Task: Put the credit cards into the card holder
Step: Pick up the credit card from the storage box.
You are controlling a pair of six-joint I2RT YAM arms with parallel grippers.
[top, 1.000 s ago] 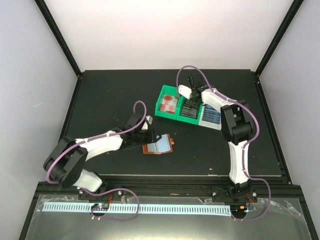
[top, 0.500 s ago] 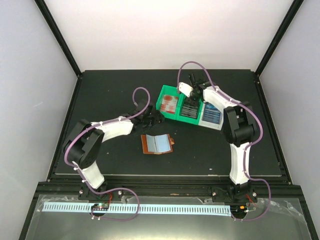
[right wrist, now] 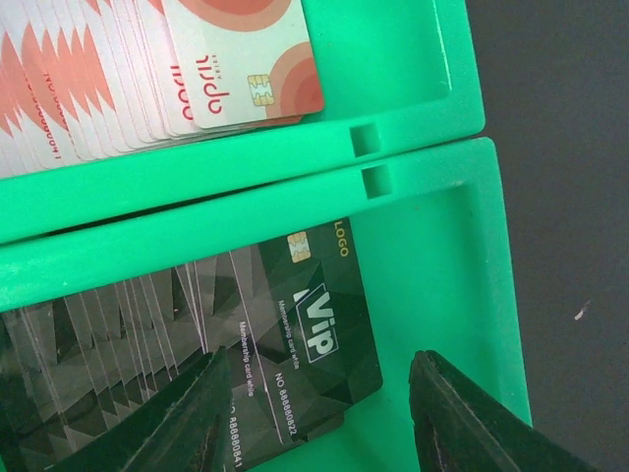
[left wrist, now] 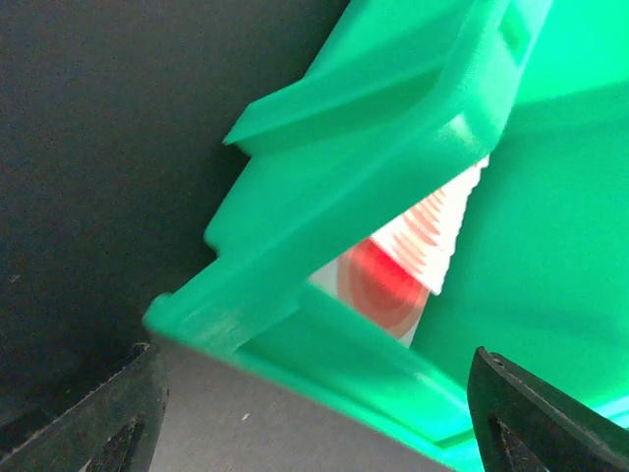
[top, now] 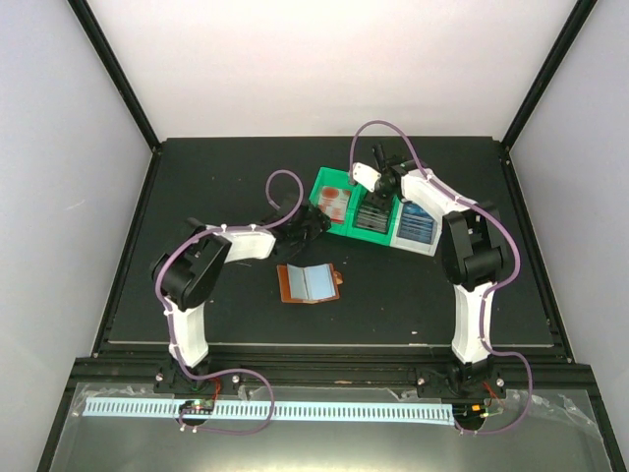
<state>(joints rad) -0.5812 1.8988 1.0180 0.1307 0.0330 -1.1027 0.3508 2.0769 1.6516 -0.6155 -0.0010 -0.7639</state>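
- From above, the card holder [top: 312, 283] lay open on the desk [top: 197, 177], in front of the bins, with its long axis running left to right. Its pale blue inner sleeves were empty.
- The left gripper [top: 313, 220] was at the left edge of the green bin [top: 327, 177] that held the red cards [top: 334, 204]. The right gripper [top: 378, 189] hung over the dark cards [top: 371, 214] beside them. Blue cards [top: 416, 226] stood further right. The left arm was the nearer one to the holder.
- In the left wrist view, the gripper's fingers were spread wide and held nothing. The green rim stood close ahead, between the gripper and a red-and-white card behind it.
- In the right wrist view, the gripper was also spread and pinched nothing. The front dark card, marked "VIP" [right wrist: 314, 334], lay between its fingers, with its long axis running away from the gripper and its short width across the gap. I think this card was the next to be taken. The other dark cards, fanned close to one finger, could come along with it.
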